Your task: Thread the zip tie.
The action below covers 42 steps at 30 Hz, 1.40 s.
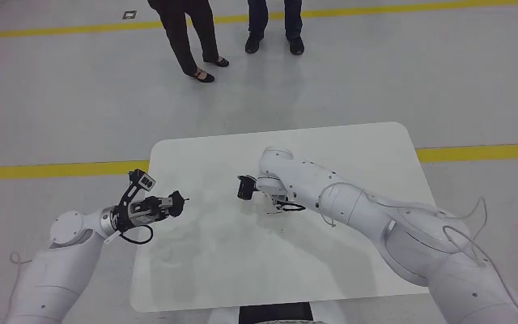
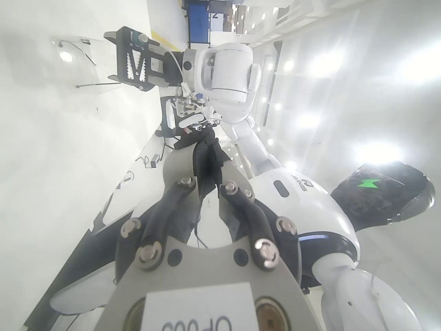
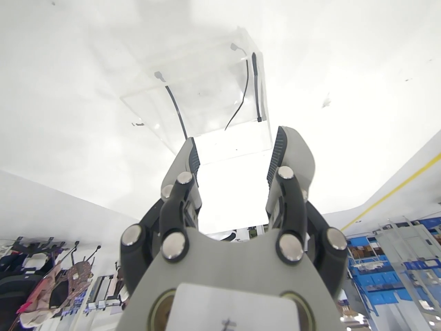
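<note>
- Top view, left side: left gripper over the left edge of the table, fingers pinched together. Thin dark sliver at the tips, too small to name.
- Risk there: if that sliver is a tie end, probably too little of it held, so likely to twist or slip before reaching a head's slot.
- Toward the table's middle, in the right wrist view: clear box standing on the table, with the zip ties in or on it, cannot tell which.
- Risk here: see-through walls hard to judge, and a box probably light enough to be shoved or tipped by a careless approach.
- Look of the ties: black, slim straps with small blocky heads at the far ends, two fairly straight, one thinner and curving.
- Right side: right gripper spread wide, nothing between the fingers, tips right at the box's near wall. Could clip that edge on closing.
</note>
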{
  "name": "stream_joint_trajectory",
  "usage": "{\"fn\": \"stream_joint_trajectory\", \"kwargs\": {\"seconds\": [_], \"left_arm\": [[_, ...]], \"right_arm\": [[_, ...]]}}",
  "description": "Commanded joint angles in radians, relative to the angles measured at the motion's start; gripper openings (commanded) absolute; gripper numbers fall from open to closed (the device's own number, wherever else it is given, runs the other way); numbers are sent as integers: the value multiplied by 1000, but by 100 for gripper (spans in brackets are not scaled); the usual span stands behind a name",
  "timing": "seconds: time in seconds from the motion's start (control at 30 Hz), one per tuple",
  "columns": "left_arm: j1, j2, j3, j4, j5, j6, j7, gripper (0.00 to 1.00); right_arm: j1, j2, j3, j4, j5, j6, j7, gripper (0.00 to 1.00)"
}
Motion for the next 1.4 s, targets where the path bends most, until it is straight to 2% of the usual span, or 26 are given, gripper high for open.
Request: {"fn": "stream_joint_trajectory", "kwargs": {"seconds": [0.0,0.03,0.07,0.1,0.23,0.27,0.3,0.33,0.63,0.73,0.87,1.03,1.2,1.23,1.27,1.33,1.37], "left_arm": [[0,0,0,0,0,0,0,0],[0,0,0,0,0,0,0,0],[0,0,0,0,0,0,0,0],[0,0,0,0,0,0,0,0],[0,0,0,0,0,0,0,0],[0,0,0,0,0,0,0,0],[0,0,0,0,0,0,0,0],[0,0,0,0,0,0,0,0],[0,0,0,0,0,0,0,0],[0,0,0,0,0,0,0,0],[0,0,0,0,0,0,0,0],[0,0,0,0,0,0,0,0],[0,0,0,0,0,0,0,0],[0,0,0,0,0,0,0,0],[0,0,0,0,0,0,0,0],[0,0,0,0,0,0,0,0],[0,0,0,0,0,0,0,0]], "right_arm": [[-2,10,0,-17,11,0,0,48],[-1,14,0,-25,15,0,0,49],[1,19,0,-39,22,0,0,67],[6,25,0,-59,35,0,0,78],[11,41,0,-92,45,0,0,76],[11,42,0,-96,48,0,0,80],[11,42,0,-97,51,0,0,98],[12,42,0,-96,54,0,0,100],[12,42,0,-96,54,0,0,100],[5,49,13,-98,40,0,-27,100],[2,73,28,-144,28,0,0,100],[16,112,0,-203,31,0,0,100],[13,151,0,-250,17,0,0,100],[5,160,0,-256,8,0,0,94],[1,166,0,-261,2,0,0,93],[-5,176,0,-270,-5,0,0,76],[-8,183,0,-273,-8,0,0,74]]}}
